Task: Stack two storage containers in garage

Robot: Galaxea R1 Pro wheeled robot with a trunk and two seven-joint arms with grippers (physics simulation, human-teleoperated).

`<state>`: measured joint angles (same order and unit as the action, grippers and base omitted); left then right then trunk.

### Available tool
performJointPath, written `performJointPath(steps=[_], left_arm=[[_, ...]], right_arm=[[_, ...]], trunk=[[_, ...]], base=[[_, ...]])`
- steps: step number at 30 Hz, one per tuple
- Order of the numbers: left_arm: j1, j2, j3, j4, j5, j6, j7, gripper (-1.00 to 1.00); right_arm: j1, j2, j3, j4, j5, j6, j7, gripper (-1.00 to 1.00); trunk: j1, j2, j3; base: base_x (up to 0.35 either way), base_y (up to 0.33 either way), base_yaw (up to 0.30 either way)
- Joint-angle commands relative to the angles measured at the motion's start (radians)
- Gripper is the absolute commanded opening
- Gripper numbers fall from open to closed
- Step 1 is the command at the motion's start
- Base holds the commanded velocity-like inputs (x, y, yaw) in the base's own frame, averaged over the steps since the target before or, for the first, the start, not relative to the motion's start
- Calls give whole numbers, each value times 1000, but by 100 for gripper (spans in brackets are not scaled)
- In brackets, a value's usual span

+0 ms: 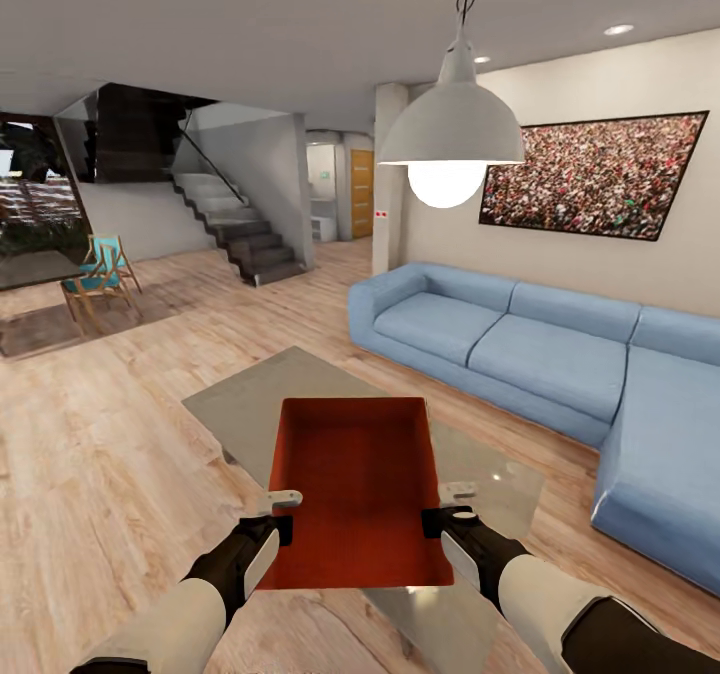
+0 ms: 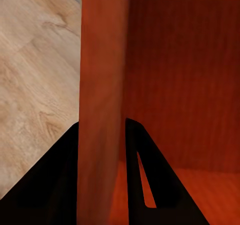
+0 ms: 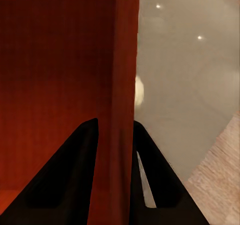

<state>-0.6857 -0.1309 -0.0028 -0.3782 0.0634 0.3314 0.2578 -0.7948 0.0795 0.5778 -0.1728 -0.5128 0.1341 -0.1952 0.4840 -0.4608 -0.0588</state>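
A red-orange open-top storage container (image 1: 355,489) sits between my two arms in the living room, above the near part of a glass coffee table (image 1: 250,404). My left gripper (image 1: 284,515) is shut on its left wall, one finger inside and one outside. The left wrist view shows that wall (image 2: 102,85) running between the dark fingers (image 2: 55,185). My right gripper (image 1: 446,507) is shut on the right wall in the same way, and the right wrist view shows that wall (image 3: 125,75) clamped between its fingers (image 3: 65,175). Whether the container rests on the table I cannot tell.
A light blue sectional sofa (image 1: 520,344) fills the right side. A white pendant lamp (image 1: 450,134) hangs ahead at head height. Light wood-plank floor (image 1: 120,434) spreads to the left. Stairs (image 1: 240,229), a wooden chair (image 1: 100,274) and a honey-wood door (image 1: 361,192) stand at the back.
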Motion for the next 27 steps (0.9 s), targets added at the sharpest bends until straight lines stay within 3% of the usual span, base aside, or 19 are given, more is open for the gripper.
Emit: performJointPath(steps=[1, 27], left_arm=[[0, 5, 7, 1, -7, 9, 9, -100], [0, 5, 7, 1, -7, 9, 9, -100]], right_arm=[[-1, -7, -13, -4, 20, -25, -7, -100], [-1, -6, -13, -4, 20, -25, -7, -100]], trunk=[[1, -2, -2], [1, -2, -2]], base=[[0, 0, 274], [0, 0, 274]])
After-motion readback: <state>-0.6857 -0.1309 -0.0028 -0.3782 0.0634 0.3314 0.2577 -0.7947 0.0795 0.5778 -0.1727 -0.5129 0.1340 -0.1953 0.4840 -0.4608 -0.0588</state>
